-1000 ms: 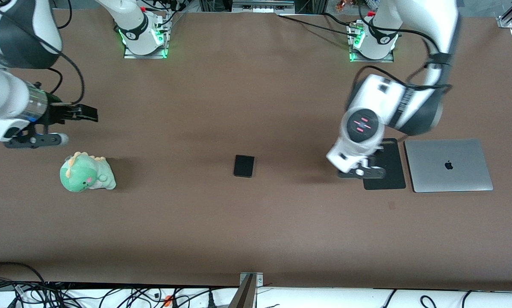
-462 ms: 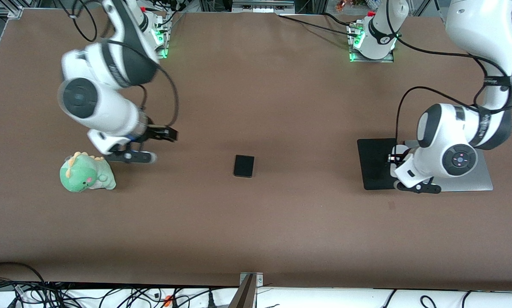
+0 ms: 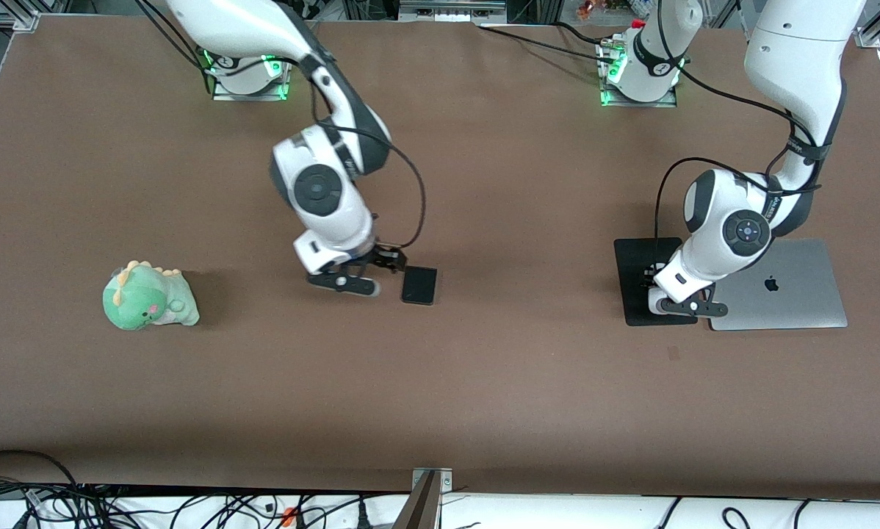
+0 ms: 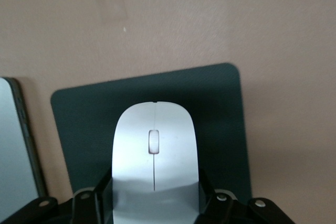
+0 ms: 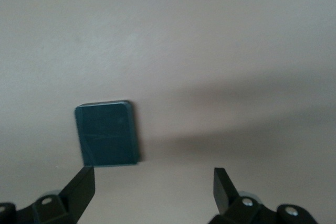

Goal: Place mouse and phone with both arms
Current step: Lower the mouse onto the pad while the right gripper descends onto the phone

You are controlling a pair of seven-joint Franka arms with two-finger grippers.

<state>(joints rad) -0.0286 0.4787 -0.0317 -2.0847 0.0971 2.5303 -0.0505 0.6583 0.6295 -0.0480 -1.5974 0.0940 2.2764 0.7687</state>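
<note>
The white mouse [image 4: 155, 150] sits between the fingers of my left gripper [image 4: 156, 195], which is shut on it low over the large black pad [image 4: 215, 114]. In the front view the left gripper [image 3: 651, 285] is over that pad [image 3: 635, 257] and the wrist hides part of the mouse. The small black phone [image 3: 419, 285] lies flat on the brown table near the middle. My right gripper [image 3: 387, 262] is open and empty just beside the phone, toward the right arm's end. In the right wrist view the phone [image 5: 107, 135] lies ahead of the fingertips [image 5: 84, 182], mostly in line with the gap of the gripper [image 5: 152, 182].
A closed silver laptop [image 3: 778, 283] lies beside the pad toward the left arm's end; its edge shows in the left wrist view [image 4: 13, 150]. A green dinosaur plush [image 3: 148, 296] sits toward the right arm's end. Cables run along the table's near edge.
The right arm has swung from beside the plush to the phone. The left gripper, holding the mouse, has shifted from the laptop's edge to over the pad.
</note>
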